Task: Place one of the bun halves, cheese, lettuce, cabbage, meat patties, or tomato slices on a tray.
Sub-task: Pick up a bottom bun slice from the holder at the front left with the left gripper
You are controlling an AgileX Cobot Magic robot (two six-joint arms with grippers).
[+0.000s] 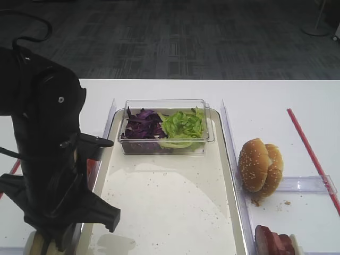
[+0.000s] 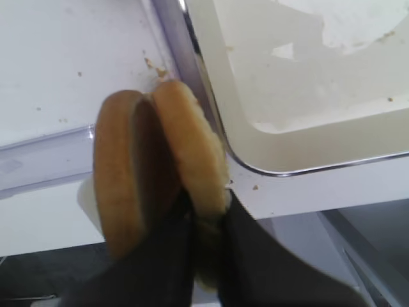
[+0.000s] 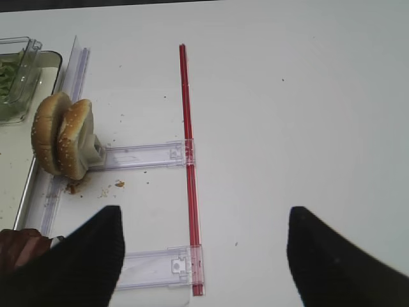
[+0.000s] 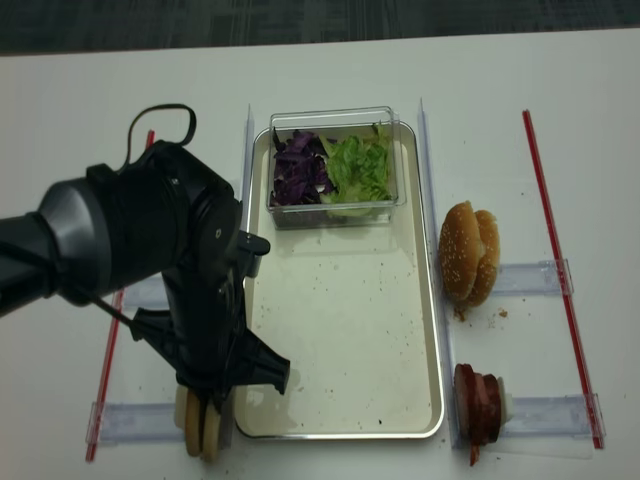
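Two flat bun halves stand on edge at the tray's near-left corner. My left gripper (image 2: 208,252) is shut on the right bun half (image 2: 188,147), beside its twin (image 2: 118,179). From above, the arm hides most of the pair (image 4: 200,428). The tray (image 4: 340,330) lies in the middle, bare but for crumbs. A clear box at its far end holds cabbage (image 4: 298,168) and lettuce (image 4: 358,165). Dark red meat patties (image 4: 478,402) stand stacked at the near right. Cheese is out of view, and I cannot pick out tomato slices. My right gripper (image 3: 204,256) hangs open over the table.
Sesame buns (image 4: 470,255) stand on edge right of the tray. Clear plastic rails (image 4: 530,275) and red strips (image 4: 550,220) lie on the white table. The left arm (image 4: 190,270) looms over the tray's left rim.
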